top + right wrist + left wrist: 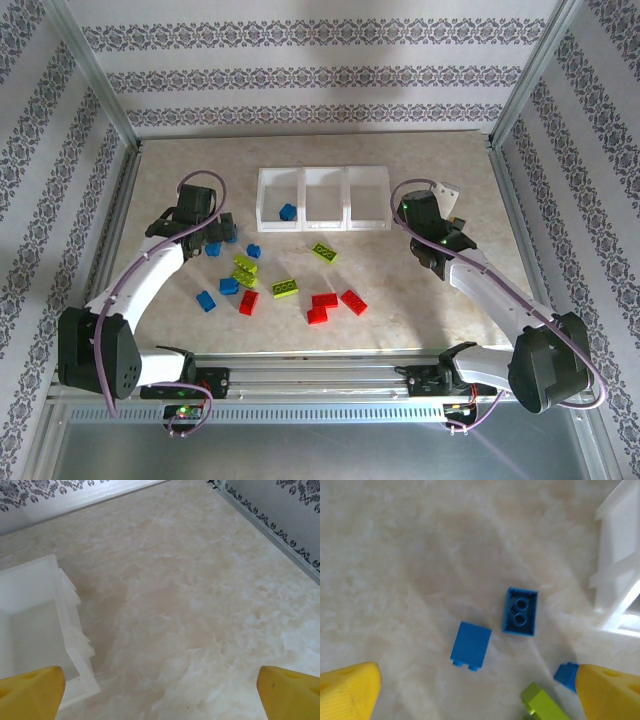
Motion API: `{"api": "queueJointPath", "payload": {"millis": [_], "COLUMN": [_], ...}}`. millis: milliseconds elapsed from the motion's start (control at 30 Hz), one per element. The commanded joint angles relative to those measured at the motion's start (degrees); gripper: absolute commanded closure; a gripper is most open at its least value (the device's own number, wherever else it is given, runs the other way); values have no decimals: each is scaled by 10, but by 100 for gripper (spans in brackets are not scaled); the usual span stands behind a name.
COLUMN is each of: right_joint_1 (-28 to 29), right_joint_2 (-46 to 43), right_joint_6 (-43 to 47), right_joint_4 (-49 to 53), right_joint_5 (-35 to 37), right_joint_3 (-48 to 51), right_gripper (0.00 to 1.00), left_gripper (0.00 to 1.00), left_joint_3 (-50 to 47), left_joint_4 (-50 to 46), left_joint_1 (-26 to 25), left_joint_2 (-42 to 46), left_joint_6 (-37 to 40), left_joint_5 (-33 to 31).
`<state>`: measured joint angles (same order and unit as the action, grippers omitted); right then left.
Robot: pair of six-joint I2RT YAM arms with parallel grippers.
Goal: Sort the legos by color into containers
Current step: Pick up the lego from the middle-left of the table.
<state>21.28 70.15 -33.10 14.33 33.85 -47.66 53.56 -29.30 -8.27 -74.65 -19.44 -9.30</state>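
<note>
Three translucent white containers [322, 197] stand in a row at the back of the table, and the left one holds a blue lego [288, 211]. Blue [228, 285], lime green [285, 287] and red legos [324, 299] lie scattered in front of them. My left gripper [220, 232] hovers open over the leftmost blue legos. Between its yellow fingertips [347, 690] lie a blue brick on its side [470, 645] and an upturned blue brick [521, 611]. My right gripper [440, 200] is open beside the right container [35, 625], with bare table under it [160, 695].
A third blue brick [566, 675] and a green one [542, 705] lie by the left gripper's right fingertip. A container's corner [620, 560] is at the right of the left wrist view. Metal frame posts and patterned walls enclose the table.
</note>
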Motion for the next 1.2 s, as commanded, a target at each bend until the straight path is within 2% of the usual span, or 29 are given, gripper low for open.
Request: {"api": "queueJointPath", "payload": {"millis": [0,133,367,533,633,1067,1167], "right_joint_1": [7,7,7,7,7,7,7], "right_joint_2": [1,-4,-10,-18,-21,-21,-21], "right_joint_6": [-4,-10,-11,-14,-15,-18,-18], "right_joint_4": [6,8,16,19,18,19,19], "right_joint_5": [16,17,21,27,30,29,29], "right_joint_3": [-17,-11,-13,-7,-4,-1,0], "right_gripper": [2,2,2,2,2,2,2], "left_gripper": [0,0,8,8,13,14,21], "left_joint_3": [-12,-7,6,15,24,56,59], "left_joint_4": [-26,-27,-17,-18,-16,5,7], "left_joint_1": [17,37,61,74,75,81,83], "left_joint_2": [-15,-49,-112,-144,-165,-232,-240], "left_joint_6": [2,7,2,7,16,26,24], "left_joint_5": [11,28,65,75,87,84,84]}}
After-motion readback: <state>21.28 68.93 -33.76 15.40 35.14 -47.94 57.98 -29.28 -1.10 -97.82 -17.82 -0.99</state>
